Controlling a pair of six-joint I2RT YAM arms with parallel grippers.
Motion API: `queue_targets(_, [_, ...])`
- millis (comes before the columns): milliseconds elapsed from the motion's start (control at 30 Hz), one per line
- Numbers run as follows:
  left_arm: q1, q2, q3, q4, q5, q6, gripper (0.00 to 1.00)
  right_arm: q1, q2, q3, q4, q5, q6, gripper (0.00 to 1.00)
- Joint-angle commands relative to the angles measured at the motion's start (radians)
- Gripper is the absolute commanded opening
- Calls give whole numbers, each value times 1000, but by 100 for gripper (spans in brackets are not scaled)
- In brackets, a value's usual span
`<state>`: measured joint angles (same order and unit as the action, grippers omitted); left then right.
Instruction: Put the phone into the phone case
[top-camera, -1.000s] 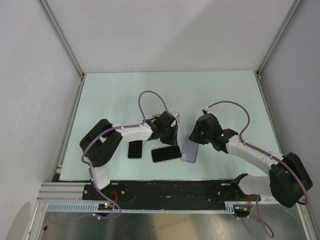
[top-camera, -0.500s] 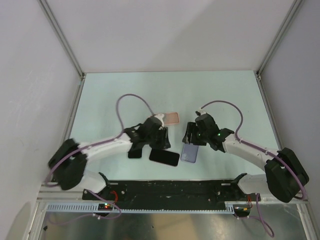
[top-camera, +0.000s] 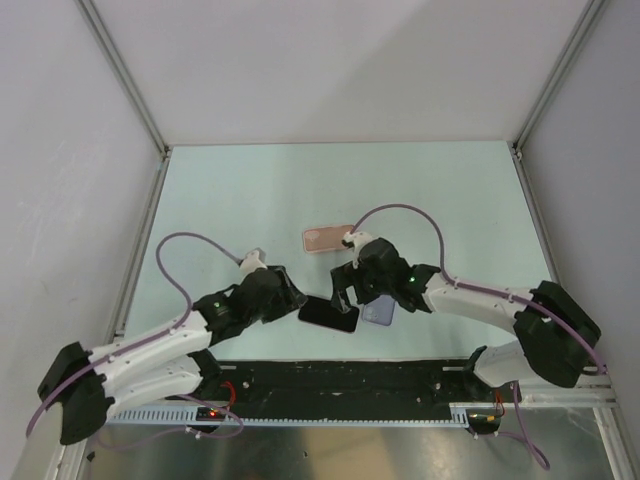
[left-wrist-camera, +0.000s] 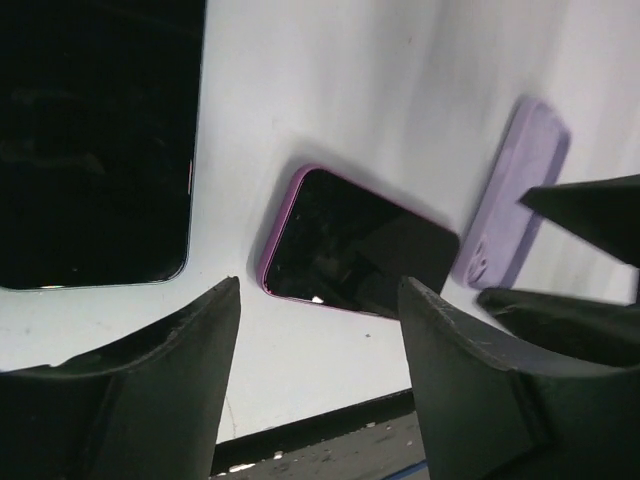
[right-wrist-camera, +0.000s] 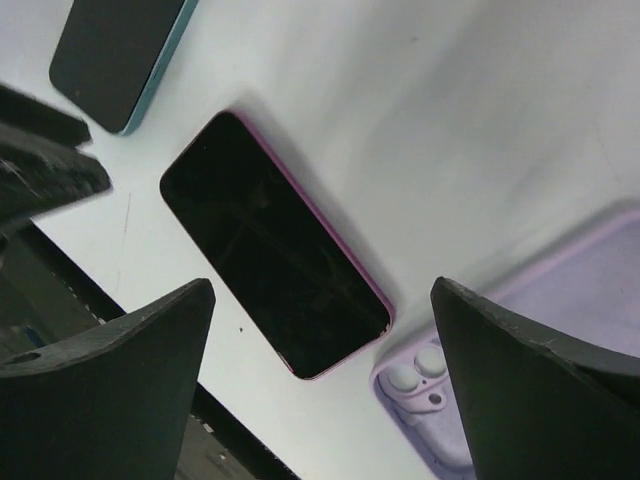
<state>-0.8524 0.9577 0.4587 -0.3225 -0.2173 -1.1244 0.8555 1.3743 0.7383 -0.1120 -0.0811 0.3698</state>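
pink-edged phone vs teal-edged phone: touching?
Apart. The right wrist view shows a strip of bare white table between the pink-edged phone and the teal-edged phone.

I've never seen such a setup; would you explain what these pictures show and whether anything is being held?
These are two robot arms bolted at a table's near edge. The overhead picture shows the left arm and right arm reaching inward. The other two pictures come from a camera on each wrist, looking past that arm's own dark fingers. On the pale table lie a pink-rimmed phone, a lilac case beside it, a pink case farther back, and a second dark phone. Both pairs of fingers stand apart; nothing is held.
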Motion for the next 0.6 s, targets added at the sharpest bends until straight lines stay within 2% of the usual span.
queue_targets(0, [47, -117, 15, -48, -153, -32, 73, 44, 66, 70, 52, -42, -168, 98])
queue_targets(67, [122, -146, 12, -58, -157, 11, 78, 60, 100, 83, 50, -60, -211, 99])
queue_targets(200, [271, -153, 49, -58, -123, 113, 83, 73, 167, 111, 58, -114, -276, 99])
queue_targets(467, [422, -110, 100, -25, -29, 221, 85, 80, 307, 213, 18, -302, -329, 99])
queue_targets(567, [470, -101, 91, -5, 18, 240, 84, 101, 328, 224, 1, -299, -328, 99])
